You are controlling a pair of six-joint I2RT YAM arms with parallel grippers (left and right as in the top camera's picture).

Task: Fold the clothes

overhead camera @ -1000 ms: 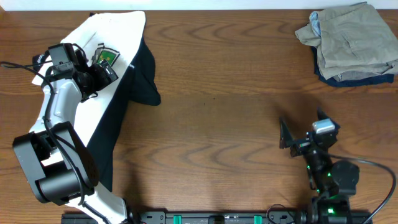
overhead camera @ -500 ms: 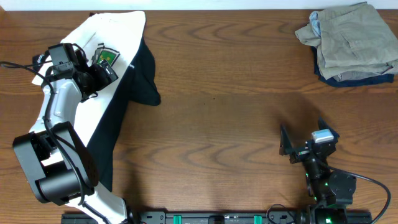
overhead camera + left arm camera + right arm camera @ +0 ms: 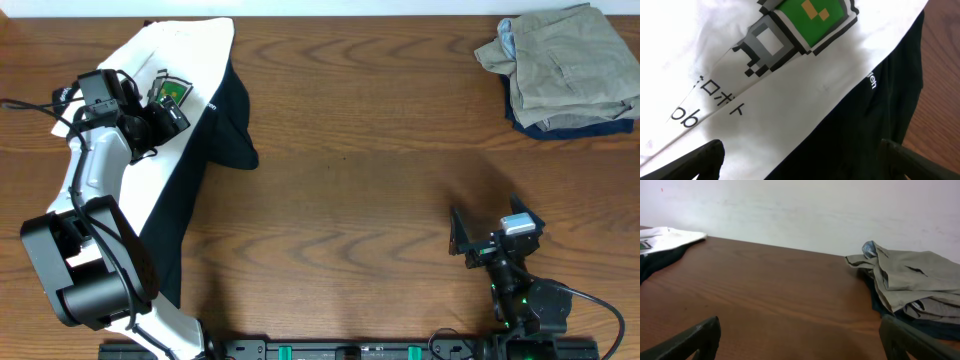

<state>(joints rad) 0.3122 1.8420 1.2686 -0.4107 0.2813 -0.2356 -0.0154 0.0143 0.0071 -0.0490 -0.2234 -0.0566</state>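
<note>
Left gripper jaws spread, empty, just above white T-shirt by its green print, black garment beside it. Right gripper jaws spread, empty, well above surface; khaki shorts pile well apart, ahead to its right

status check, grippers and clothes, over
Left gripper open over T-shirt print. Right gripper open, empty, above table. T-shirt unfolded, lying on black garment. Shorts piled at far right, out of the way.
</note>
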